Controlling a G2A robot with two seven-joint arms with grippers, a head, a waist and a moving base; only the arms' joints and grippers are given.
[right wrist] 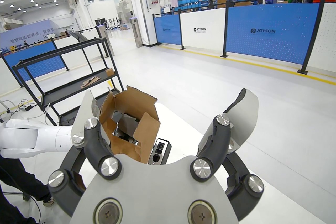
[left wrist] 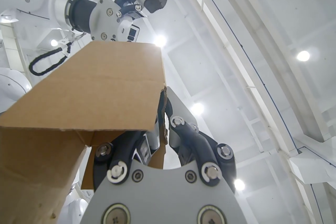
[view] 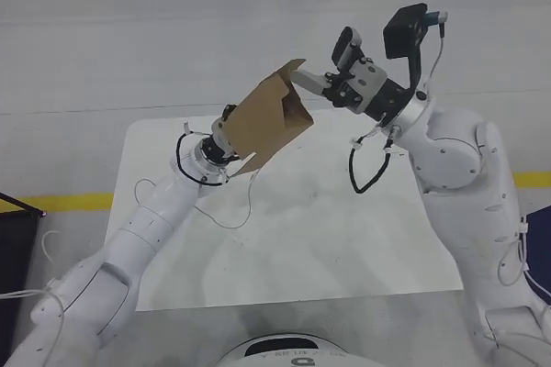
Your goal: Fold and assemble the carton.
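carton (view: pixel 271 115) is held up in the air over the far edge of the white table (view: pixel 285 248), tilted, with one flap sticking up toward the right gripper (view: pixel 326 62). the left gripper (view: pixel 228 117) sits at the carton's lower end, mostly hidden behind the board. the right gripper is level with the upper end, its fingers spread wide. one finger lies at the raised flap and the other stands well apart from it, out beyond the table's far edge. the near edge of the table lies well away from both grippers.

left wrist view: the left gripper's fingers are clamped on the torn edge of a carton wall, one on each side of the board. the carton's folded side rises from there toward the right gripper, whose one visible fingertip stands clear above the top edge.

right wrist view: the carton's open end faces the camera, flaps ragged and splayed, just beside one of the two parted fingers. the wide gap between the fingers holds nothing. grey parts inside the carton look like the left gripper, though it is hard to be sure. a black rack (right wrist: pixel 65 70) stands on the floor beyond the carton.
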